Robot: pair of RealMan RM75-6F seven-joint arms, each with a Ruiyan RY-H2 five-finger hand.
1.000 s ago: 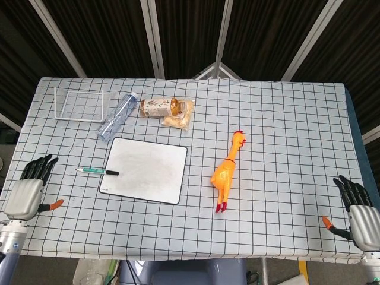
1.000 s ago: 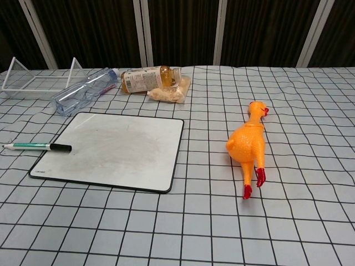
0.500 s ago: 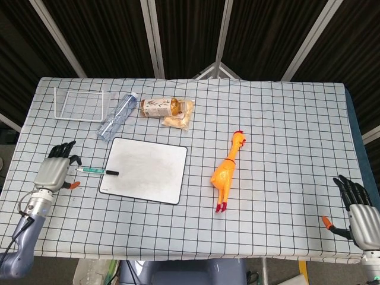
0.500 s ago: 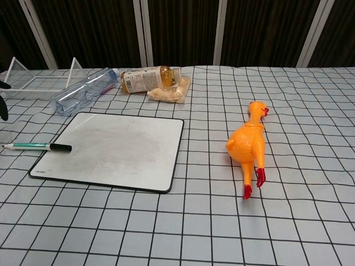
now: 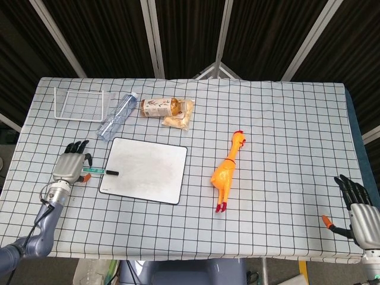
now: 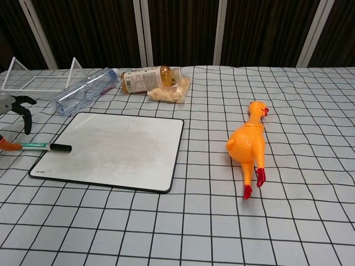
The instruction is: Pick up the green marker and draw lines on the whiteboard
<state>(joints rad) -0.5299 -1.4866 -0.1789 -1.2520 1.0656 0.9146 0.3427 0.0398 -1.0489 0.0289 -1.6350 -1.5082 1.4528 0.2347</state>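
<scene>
The green marker [image 5: 97, 171] with its black cap lies flat on the checked cloth, its cap end over the left edge of the whiteboard [image 5: 145, 170]. In the chest view the marker [image 6: 40, 146] and the whiteboard [image 6: 116, 149] sit at the left. My left hand [image 5: 71, 165] is down at the marker's left end with fingers half closed and holds nothing. In the chest view only part of my left hand [image 6: 12, 108] shows, and its orange thumb tip lies close beside the marker's tail. My right hand [image 5: 358, 209] hovers open at the table's near right corner.
A yellow rubber chicken [image 5: 228, 170] lies right of the whiteboard. Behind the board lie a clear plastic bottle [image 5: 117, 116], an amber bottle [image 5: 159, 107] and a snack bag [image 5: 178, 120]. A white wire rack [image 5: 79, 105] stands at the back left.
My left hand has moved from the near left table edge forward and right, arriving down at the marker's left end. The marker, the whiteboard and my right hand have not moved.
</scene>
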